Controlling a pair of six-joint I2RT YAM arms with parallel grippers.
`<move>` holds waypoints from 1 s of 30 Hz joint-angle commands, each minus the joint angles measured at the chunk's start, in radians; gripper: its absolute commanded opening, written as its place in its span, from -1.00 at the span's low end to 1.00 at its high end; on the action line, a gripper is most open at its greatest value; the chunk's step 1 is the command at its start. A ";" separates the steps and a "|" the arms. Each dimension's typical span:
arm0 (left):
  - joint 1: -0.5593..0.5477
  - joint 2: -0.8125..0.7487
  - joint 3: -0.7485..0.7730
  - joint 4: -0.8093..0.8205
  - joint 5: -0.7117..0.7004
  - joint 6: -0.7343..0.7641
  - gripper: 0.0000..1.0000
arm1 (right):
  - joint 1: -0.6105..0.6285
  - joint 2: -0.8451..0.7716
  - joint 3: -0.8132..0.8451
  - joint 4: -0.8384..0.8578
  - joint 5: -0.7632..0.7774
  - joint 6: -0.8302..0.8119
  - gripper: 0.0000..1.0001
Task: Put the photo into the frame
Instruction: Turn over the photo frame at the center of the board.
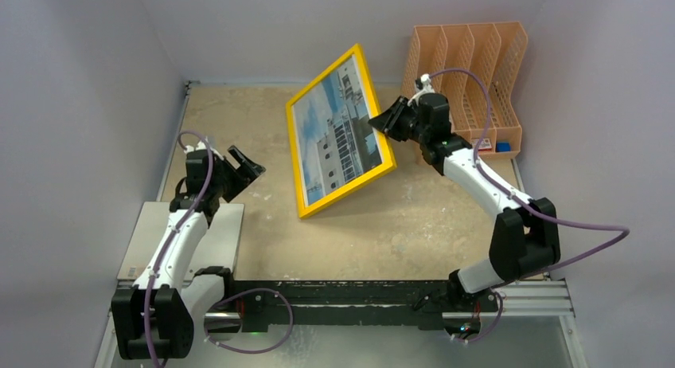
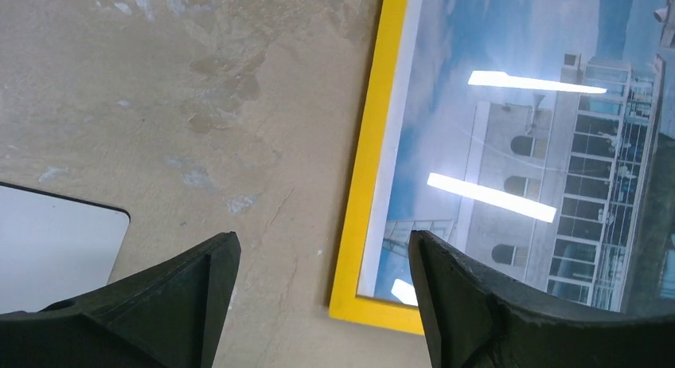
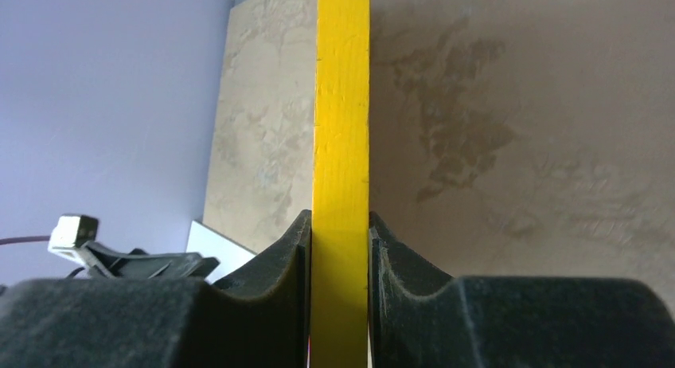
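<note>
The yellow frame stands tilted on the table, its lower corner resting on the surface, its face turned to the left. The photo of a white building under blue sky sits inside it. My right gripper is shut on the frame's right edge; in the right wrist view the yellow edge runs up between both fingers. My left gripper hangs open to the left of the frame, apart from it. In the left wrist view the frame's lower corner and the photo lie ahead of the open fingers.
A peach file rack stands at the back right, just behind my right gripper. A grey-white flat panel lies at the table's near left under my left arm, its corner showing in the left wrist view. Purple walls close in on three sides.
</note>
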 commanded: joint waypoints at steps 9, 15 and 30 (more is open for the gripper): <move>0.001 -0.032 -0.060 0.021 0.036 0.014 0.61 | 0.026 -0.171 -0.336 0.347 -0.001 0.214 -0.98; -0.009 -0.042 -0.102 0.028 0.125 0.013 0.61 | 0.066 -0.169 -0.430 0.408 0.005 0.259 -0.88; -0.210 0.048 -0.023 -0.117 0.015 0.130 0.60 | 0.090 -0.252 -0.718 0.409 -0.058 0.272 -0.63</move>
